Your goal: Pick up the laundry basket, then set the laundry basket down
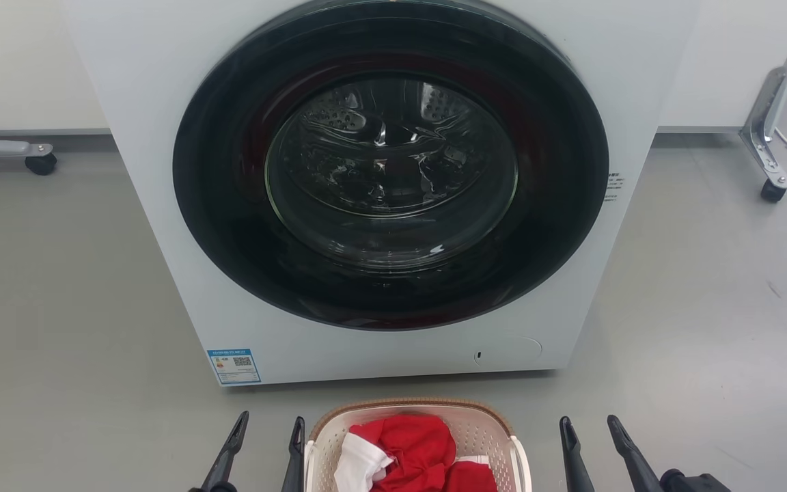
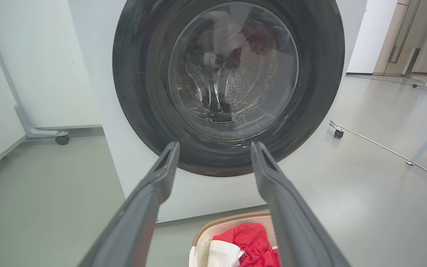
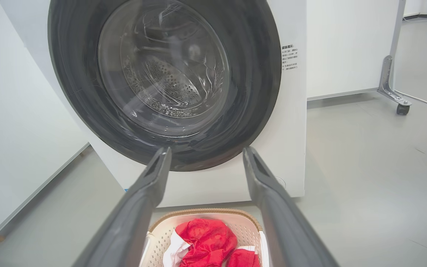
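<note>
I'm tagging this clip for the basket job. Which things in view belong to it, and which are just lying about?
Belong to the job: laundry basket; left end effector and right end effector, both open, either side of it.
Just lying about: washer; red and white clothes in the basket; wheeled stand at the right.

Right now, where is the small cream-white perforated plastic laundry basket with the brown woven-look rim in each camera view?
Head view: the laundry basket, bottom centre, between left gripper and right gripper.
Left wrist view: basket at bottom edge, right of centre, partly behind a finger.
Right wrist view: basket at bottom centre, between the fingers.
Shared landmark: the white washer's round dark door, just beyond it.
</note>
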### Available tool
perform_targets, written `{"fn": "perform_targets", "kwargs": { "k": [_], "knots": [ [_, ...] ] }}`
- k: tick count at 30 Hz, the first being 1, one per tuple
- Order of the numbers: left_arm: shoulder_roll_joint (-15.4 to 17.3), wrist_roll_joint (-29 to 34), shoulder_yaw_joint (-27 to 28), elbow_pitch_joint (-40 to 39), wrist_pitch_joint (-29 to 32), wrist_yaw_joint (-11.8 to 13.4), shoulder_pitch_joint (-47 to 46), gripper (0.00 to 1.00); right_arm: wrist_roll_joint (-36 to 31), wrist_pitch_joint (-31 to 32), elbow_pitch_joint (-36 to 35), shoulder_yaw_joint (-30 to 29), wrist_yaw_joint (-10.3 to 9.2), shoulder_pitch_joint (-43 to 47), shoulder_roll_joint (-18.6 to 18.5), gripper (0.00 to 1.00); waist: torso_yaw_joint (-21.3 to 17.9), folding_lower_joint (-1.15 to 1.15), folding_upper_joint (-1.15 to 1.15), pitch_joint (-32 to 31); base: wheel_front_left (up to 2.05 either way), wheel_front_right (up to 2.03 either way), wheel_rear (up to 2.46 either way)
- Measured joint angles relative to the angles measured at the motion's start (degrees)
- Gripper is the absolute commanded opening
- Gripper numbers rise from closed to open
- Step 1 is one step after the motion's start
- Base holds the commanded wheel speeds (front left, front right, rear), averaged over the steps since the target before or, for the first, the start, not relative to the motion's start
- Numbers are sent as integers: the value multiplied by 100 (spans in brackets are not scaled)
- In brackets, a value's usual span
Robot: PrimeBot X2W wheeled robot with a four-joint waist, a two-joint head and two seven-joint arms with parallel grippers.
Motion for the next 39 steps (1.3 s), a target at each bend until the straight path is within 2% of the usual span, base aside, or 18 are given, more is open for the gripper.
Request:
{"fn": "perform_targets", "kwargs": {
  "k": [8,39],
  "knots": [
    [-54,-160,135,-8,0,0,0,100,-2,-10,-105,-170,-1,0,5,100,-13,0,0,-29,0,0,0],
    [-82,-141,230,-16,0,-8,21,100,-168,-15,-209,-307,58,119,37,100,-16,0,0,-64,0,0,0]
  ]
}}
